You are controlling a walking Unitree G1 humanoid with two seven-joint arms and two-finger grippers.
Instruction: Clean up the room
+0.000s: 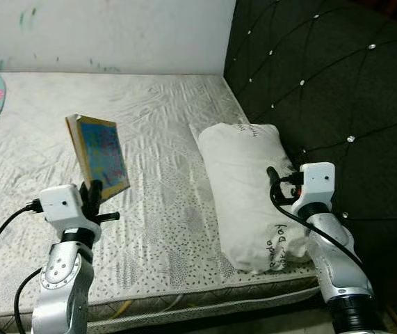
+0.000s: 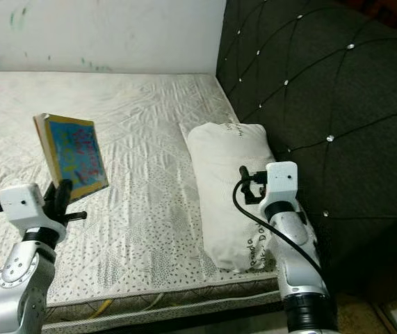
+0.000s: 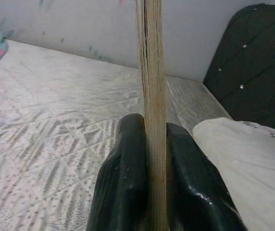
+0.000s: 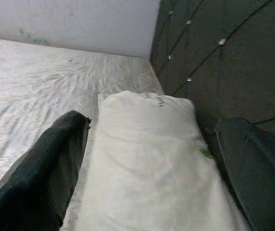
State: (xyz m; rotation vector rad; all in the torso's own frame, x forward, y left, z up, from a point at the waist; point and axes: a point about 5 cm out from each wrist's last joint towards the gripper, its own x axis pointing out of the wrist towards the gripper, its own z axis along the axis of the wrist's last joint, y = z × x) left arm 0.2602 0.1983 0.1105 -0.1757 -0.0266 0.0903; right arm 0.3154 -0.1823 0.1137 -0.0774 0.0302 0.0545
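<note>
I see my left gripper (image 3: 149, 178) pinching a colourful book (image 1: 101, 154) upright above the mattress (image 1: 156, 229); its cover print is unreadable, and the wrist view shows just the page edge. My right gripper (image 4: 151, 178) hangs spread over the white pillow (image 1: 247, 188), whose dark handwriting I can't decipher.

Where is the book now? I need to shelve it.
In the left eye view the book is on the robot's left, held upright above the mattress by the left claw, left of the white pillow.
</note>
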